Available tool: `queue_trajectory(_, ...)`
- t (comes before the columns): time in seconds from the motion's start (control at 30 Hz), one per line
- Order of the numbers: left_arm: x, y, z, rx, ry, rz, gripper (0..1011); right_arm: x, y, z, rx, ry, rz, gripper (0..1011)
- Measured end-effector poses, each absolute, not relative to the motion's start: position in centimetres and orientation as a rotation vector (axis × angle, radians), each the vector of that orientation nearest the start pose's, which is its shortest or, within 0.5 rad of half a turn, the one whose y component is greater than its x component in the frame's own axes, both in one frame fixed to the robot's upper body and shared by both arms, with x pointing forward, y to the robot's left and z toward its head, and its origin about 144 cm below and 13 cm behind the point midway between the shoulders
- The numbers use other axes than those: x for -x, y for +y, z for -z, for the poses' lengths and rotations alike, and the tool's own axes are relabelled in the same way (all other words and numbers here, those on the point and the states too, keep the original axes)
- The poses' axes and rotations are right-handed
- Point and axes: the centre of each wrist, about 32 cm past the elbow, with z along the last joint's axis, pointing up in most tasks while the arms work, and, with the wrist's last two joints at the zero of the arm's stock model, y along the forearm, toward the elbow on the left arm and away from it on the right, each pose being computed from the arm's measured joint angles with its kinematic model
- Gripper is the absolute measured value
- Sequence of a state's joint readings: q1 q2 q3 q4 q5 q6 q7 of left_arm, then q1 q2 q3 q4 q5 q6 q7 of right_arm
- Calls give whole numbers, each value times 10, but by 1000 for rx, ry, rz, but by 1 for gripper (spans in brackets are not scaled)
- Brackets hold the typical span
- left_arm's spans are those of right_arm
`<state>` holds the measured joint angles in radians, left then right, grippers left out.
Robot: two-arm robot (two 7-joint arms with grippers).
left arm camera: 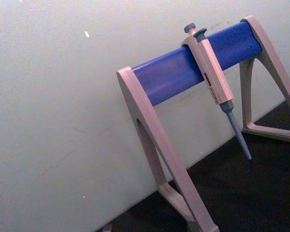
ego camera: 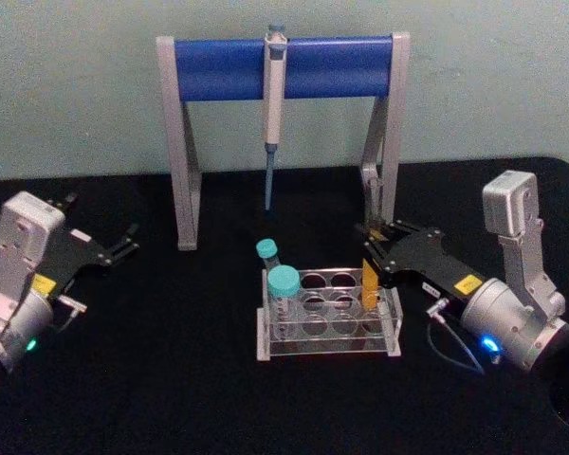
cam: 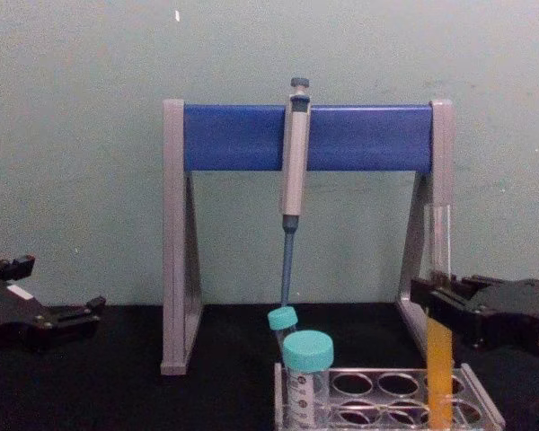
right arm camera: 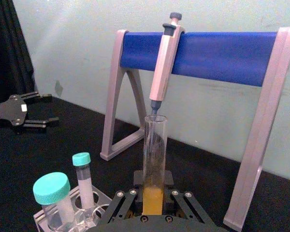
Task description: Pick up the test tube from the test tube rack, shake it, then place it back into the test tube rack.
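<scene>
The test tube [ego camera: 370, 282] is a tall clear glass tube with orange-yellow liquid in its lower part. It stands upright in a right-hand hole of the clear test tube rack [ego camera: 327, 345] at the table's middle. My right gripper [ego camera: 368, 248] reaches in from the right and is shut on the tube partway up. From the chest, the tube [cam: 439, 359] rises through the black fingers [cam: 449, 299] with its foot inside the rack [cam: 386, 401]. In the right wrist view the tube [right arm camera: 154, 159] stands between the fingers. My left gripper [ego camera: 128, 242] rests open at the far left.
Two teal-capped tubes [ego camera: 284, 281] stand in the rack's left holes. Behind the rack is a grey stand with a blue bar [ego camera: 284, 66], and a pipette [ego camera: 273, 104] hangs from it with its tip pointing down. Bare black tabletop lies between the left gripper and the rack.
</scene>
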<state>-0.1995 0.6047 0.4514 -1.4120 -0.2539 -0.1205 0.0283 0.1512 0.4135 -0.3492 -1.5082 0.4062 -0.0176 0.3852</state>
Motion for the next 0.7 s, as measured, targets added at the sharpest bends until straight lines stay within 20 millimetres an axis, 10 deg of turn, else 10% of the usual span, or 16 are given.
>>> queue_trajectory(0.7,-489,310,-1140,-305,-285,-1248,1001,-479,-254,-1178,-36,-98,866,229)
